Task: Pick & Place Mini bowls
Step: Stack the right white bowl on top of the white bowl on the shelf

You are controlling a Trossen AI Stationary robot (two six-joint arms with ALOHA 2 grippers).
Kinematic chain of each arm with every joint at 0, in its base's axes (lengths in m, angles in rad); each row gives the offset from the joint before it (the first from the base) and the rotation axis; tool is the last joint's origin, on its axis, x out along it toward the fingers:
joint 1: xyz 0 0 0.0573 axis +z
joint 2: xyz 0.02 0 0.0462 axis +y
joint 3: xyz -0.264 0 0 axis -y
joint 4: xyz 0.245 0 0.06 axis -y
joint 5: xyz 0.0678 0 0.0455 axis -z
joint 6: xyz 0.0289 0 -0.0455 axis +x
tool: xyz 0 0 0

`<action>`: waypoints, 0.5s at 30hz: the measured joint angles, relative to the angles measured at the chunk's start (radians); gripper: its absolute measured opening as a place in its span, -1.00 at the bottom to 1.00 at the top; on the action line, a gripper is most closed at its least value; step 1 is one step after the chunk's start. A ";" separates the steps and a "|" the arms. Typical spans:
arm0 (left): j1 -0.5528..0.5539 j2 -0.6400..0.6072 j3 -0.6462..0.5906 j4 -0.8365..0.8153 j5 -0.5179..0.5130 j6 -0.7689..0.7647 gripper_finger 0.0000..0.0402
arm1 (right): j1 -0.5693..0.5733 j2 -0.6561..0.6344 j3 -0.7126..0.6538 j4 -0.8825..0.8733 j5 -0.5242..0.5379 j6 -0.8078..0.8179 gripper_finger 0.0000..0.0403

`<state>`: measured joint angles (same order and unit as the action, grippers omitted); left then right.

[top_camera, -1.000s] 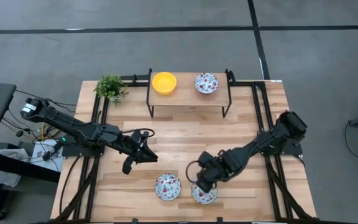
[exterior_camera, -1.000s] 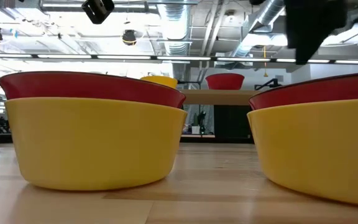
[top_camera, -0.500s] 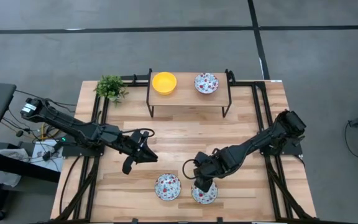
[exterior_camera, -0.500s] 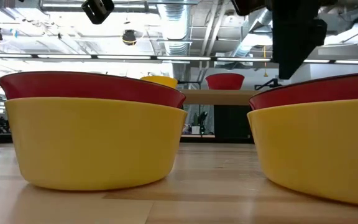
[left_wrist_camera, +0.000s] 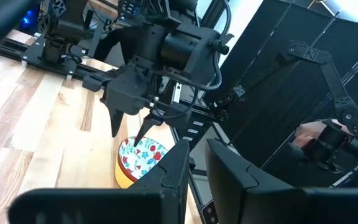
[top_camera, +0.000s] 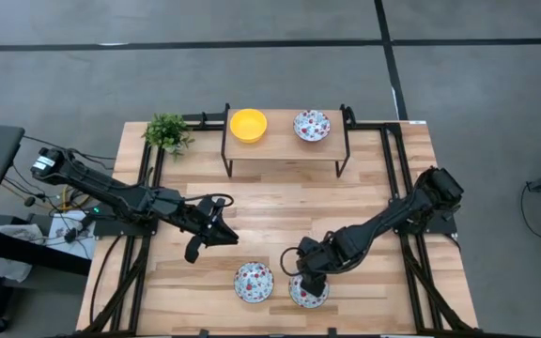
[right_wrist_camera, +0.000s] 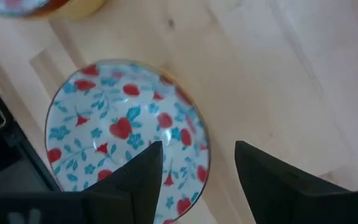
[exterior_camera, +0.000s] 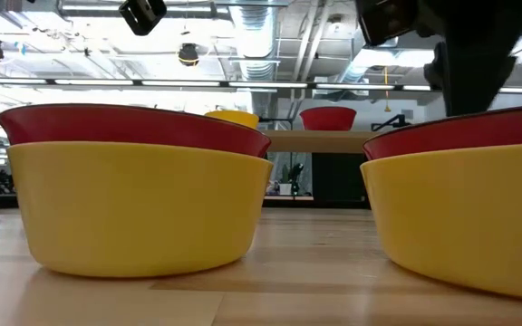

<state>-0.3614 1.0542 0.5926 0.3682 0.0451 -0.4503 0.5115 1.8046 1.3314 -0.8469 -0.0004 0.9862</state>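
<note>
Right hand (top_camera: 308, 279): your fingers stand apart, directly over the near-right floral bowl (top_camera: 310, 293), one finger above its inside, nothing gripped.
Left hand (top_camera: 216, 225): you hover it above the counter (top_camera: 270, 211); fingers nearly closed, nothing gripped.
Second floral bowl (top_camera: 254, 282): just beside the right hand.
Shelf (top_camera: 285, 143): well beyond both hands, carrying a yellow bowl (top_camera: 248, 124) and a third floral bowl (top_camera: 312, 125).

Two floral mini bowls (top_camera: 254, 281) side by side near front edge, yellow bowl (top_camera: 248, 124) and floral bowl (top_camera: 312, 125) on shelf
</note>
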 joint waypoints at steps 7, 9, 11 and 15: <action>0.000 0.000 0.000 0.000 0.000 0.000 -0.73 | 0.021 0.000 -0.049 0.074 -0.025 0.008 -0.10; 0.000 0.000 0.000 0.000 0.000 0.000 -0.73 | 0.027 0.000 -0.052 0.068 -0.026 0.016 -0.11; 0.000 0.000 0.000 0.000 0.000 0.000 -0.73 | 0.025 0.000 -0.052 0.071 -0.025 0.016 -0.12; 0.000 0.000 0.000 0.000 0.000 0.000 -0.73 | 0.025 0.000 -0.052 0.069 -0.024 0.016 -0.16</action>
<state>-0.3614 1.0542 0.5926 0.3679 0.0450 -0.4503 0.5362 1.8046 1.2797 -0.7775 -0.0242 1.0023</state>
